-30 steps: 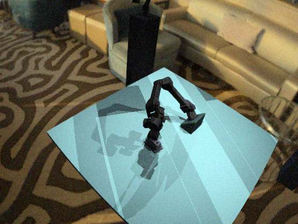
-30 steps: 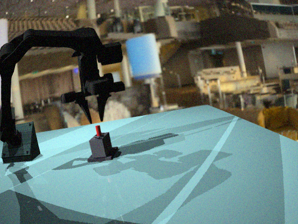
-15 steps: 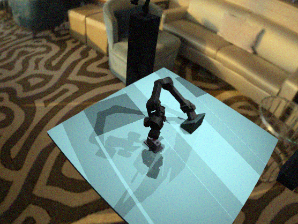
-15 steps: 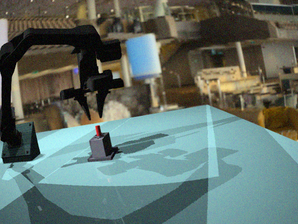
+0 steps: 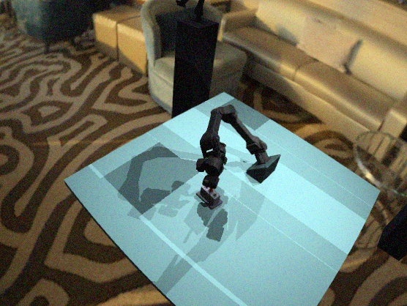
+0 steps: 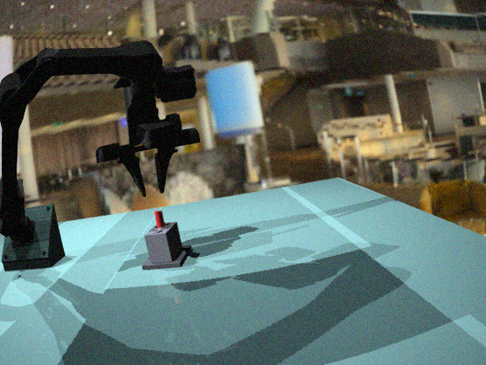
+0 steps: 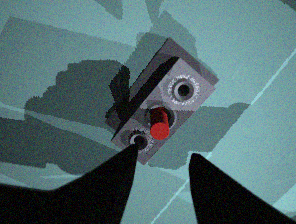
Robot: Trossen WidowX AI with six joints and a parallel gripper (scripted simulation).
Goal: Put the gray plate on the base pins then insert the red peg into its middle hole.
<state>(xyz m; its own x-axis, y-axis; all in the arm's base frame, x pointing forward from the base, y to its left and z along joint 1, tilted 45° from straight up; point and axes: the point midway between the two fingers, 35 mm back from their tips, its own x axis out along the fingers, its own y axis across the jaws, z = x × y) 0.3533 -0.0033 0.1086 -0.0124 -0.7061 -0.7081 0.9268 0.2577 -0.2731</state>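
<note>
The gray plate (image 5: 211, 196) (image 6: 163, 246) (image 7: 177, 70) looks like a thick block and lies flat on the base (image 6: 163, 265) (image 7: 187, 59). Its two outer holes show as rings with dark centers in the wrist view. The red peg (image 6: 159, 219) (image 7: 159, 131) stands upright in the plate's middle hole, with a short length above the top face. How deep its lower end sits is hidden. My gripper (image 6: 153, 194) (image 7: 164, 155) is open and empty, above the peg, with a gap between the fingertips and the peg's top.
The arm's own dark wedge-shaped mount (image 5: 264, 169) (image 6: 37, 236) stands on the light blue table (image 5: 293, 234) (image 6: 306, 218), off to one side of the base. Dark arm shadows fall across the tabletop around the base.
</note>
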